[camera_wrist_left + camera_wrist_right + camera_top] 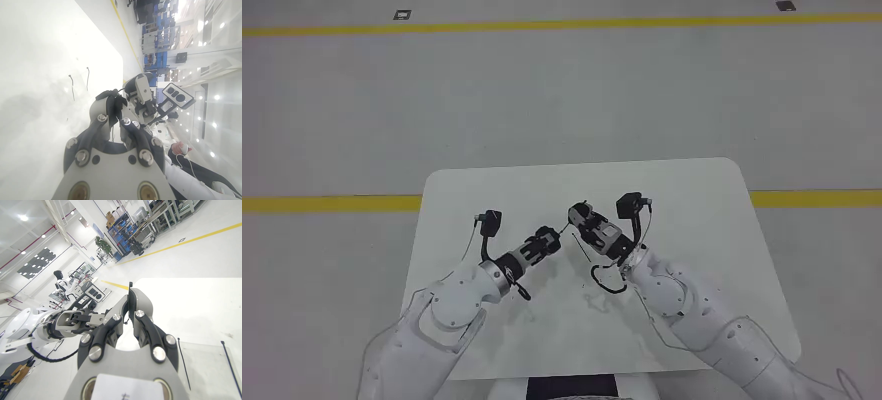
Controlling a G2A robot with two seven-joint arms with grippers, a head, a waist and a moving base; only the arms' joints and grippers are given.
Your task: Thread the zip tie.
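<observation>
A thin black zip tie point(130, 284) is pinched upright between the fingers of my right gripper point(130, 294), which is shut on it. Its head sticks out past the fingertips and a short curl point(126, 321) hangs inside the jaws. My left gripper point(115, 106) is shut too, with a thin black strand point(113, 132) hanging down between its fingers. In the top view the left gripper point(554, 238) and right gripper point(575, 215) face each other tip to tip above the middle of the white table point(692, 200), a small gap apart.
Two spare zip ties point(183, 362) point(228, 366) lie flat on the table beside the right arm; they also appear as dark strips point(71, 87) point(88, 78) in the left wrist view. The table's far half is bare. Grey floor with yellow lines surrounds it.
</observation>
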